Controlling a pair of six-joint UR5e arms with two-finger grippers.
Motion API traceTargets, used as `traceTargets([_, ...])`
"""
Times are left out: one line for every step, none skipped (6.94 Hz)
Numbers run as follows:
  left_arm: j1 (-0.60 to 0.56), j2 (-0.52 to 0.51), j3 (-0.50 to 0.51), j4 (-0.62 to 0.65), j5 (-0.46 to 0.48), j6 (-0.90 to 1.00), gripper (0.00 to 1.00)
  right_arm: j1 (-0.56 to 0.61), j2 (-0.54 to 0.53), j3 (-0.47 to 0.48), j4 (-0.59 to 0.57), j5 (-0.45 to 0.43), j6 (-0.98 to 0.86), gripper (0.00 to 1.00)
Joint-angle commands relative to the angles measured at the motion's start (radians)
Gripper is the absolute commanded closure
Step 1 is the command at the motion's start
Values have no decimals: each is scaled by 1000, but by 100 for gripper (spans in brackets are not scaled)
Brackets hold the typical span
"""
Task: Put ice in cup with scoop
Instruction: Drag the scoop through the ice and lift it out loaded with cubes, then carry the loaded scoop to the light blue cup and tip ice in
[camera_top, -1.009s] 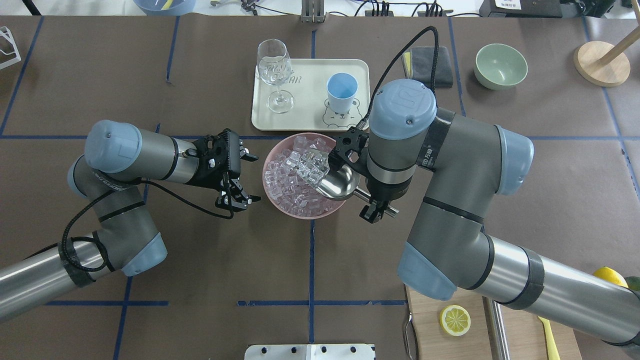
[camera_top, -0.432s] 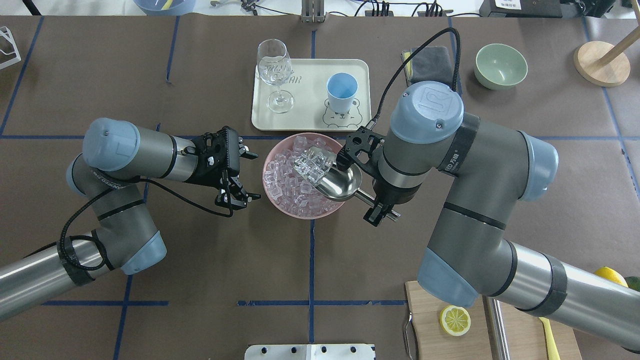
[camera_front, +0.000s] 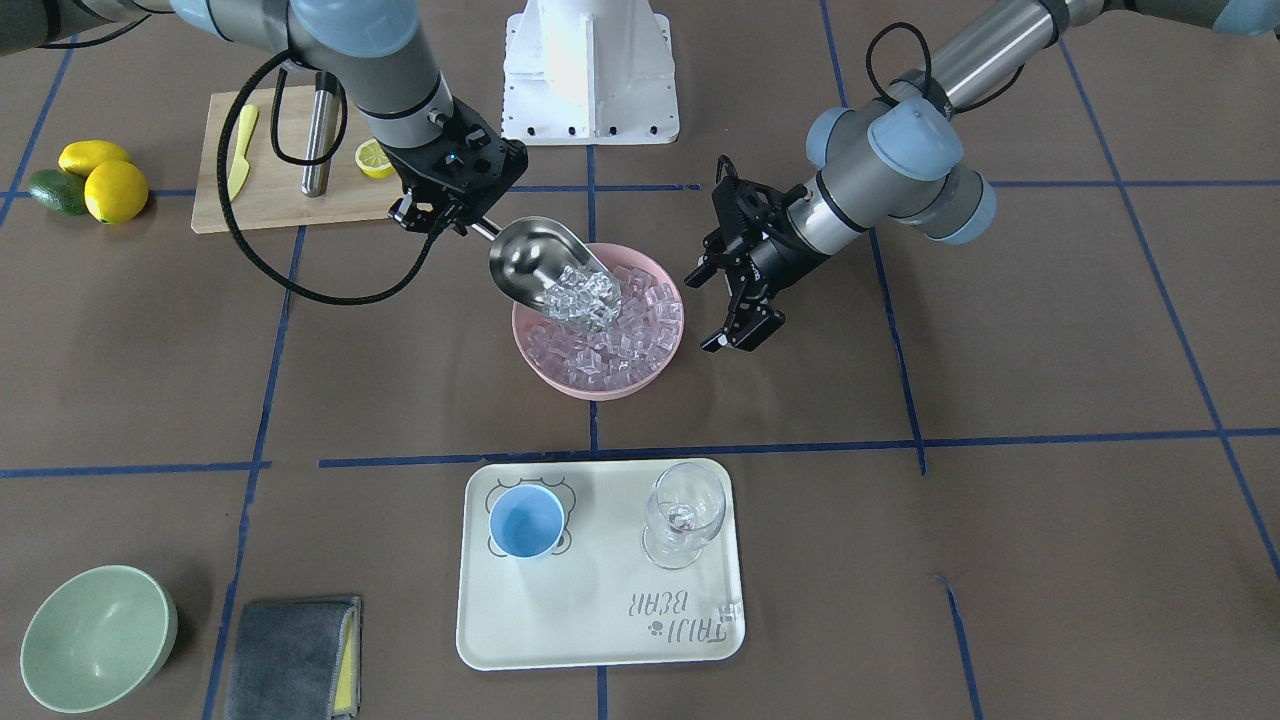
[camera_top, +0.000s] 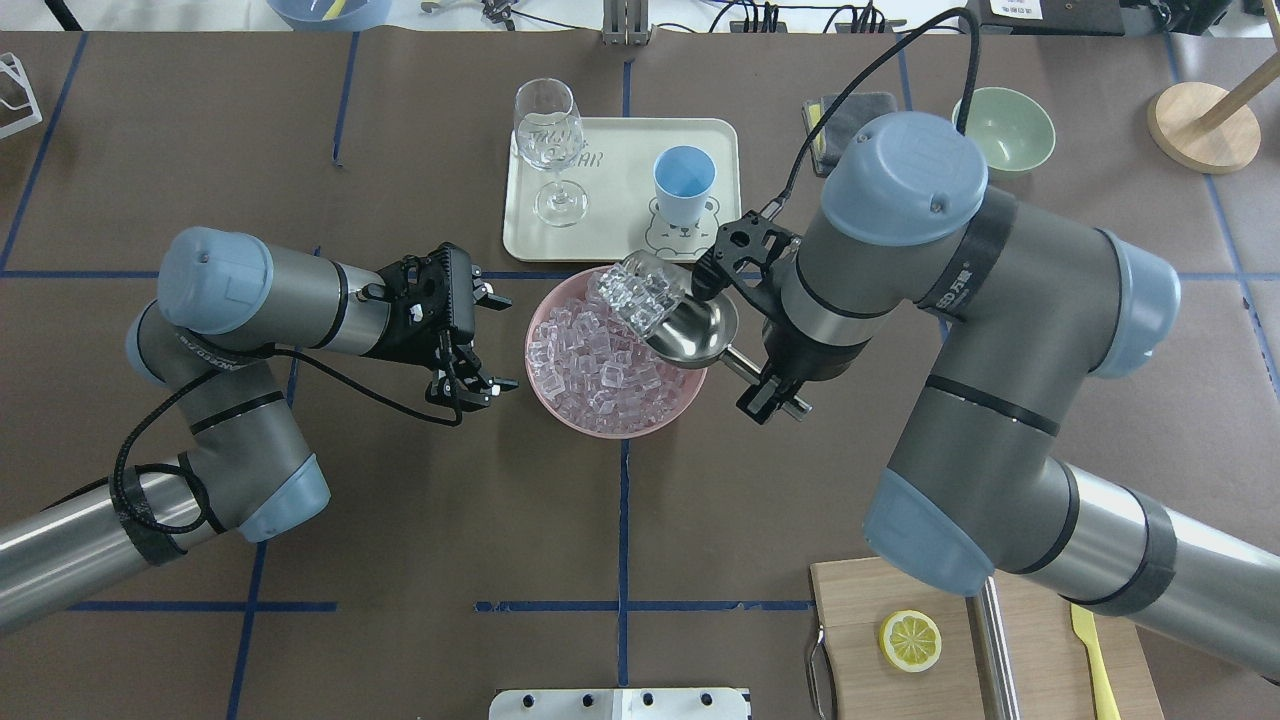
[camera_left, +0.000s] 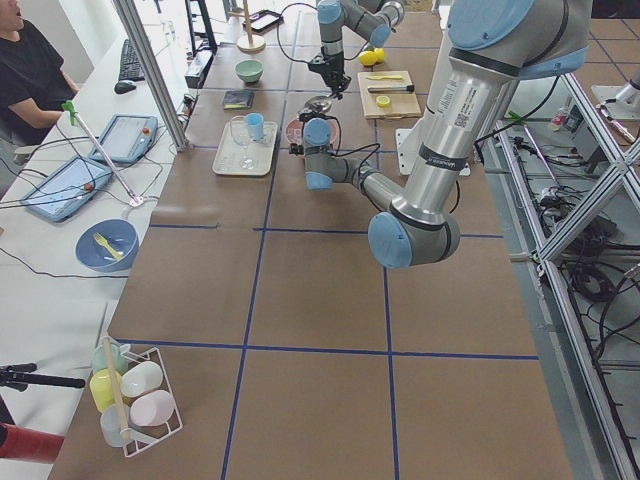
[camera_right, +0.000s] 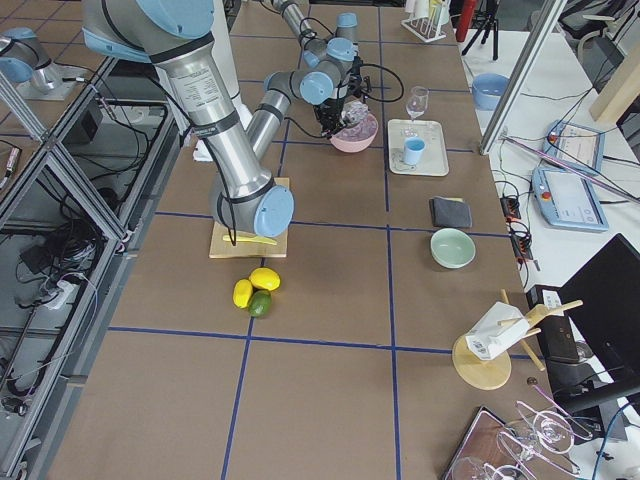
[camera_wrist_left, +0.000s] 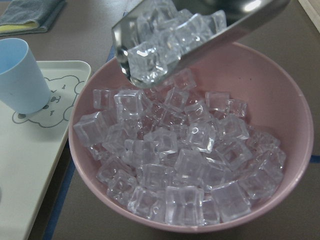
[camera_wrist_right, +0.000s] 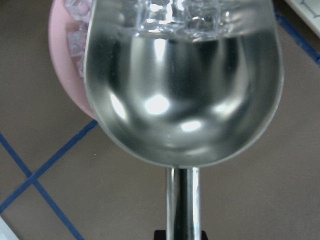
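My right gripper (camera_top: 775, 395) is shut on the handle of the steel scoop (camera_top: 690, 335). It holds the scoop tilted above the far rim of the pink bowl (camera_top: 560, 410). The scoop's mouth carries a heap of ice (camera_top: 640, 295), and more ice (camera_top: 600, 370) fills the bowl. The scoop also shows in the front view (camera_front: 530, 262) and fills the right wrist view (camera_wrist_right: 180, 100). The light-blue cup (camera_top: 684, 185) stands upright and empty on the cream tray (camera_top: 620, 150), just beyond the scoop's mouth. My left gripper (camera_top: 503, 340) is open and empty beside the bowl's left side.
A clear wine glass (camera_top: 550, 130) stands on the tray's left part. A pale green bowl (camera_top: 1002, 130) and a grey cloth (camera_top: 850, 115) lie at the far right. A cutting board with a lemon half (camera_top: 910, 640) is at the near right.
My right arm has raised the loaded scoop out of the bowl and still holds it above the bowl. My left gripper has stayed about where it was, still open.
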Motion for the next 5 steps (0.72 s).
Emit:
traceTargets([-8,0,-6,-1,-1,0,0,103,10,-2,-78,27,16,100])
traceTargets([-8,0,-7,0,-1,0,0,128,20,-47,-85,25,16,100])
traceTargets([-8,2,-7,1,-1,0,0,157,61,-121,-83,27,14,100])
traceTargets([-8,2,-7,1,-1,0,0,171,126,-210,-85,27,14,100])
traceTargets([-8,3,-7,-1,-1,0,0,180,182,-299,-86,30,13,100])
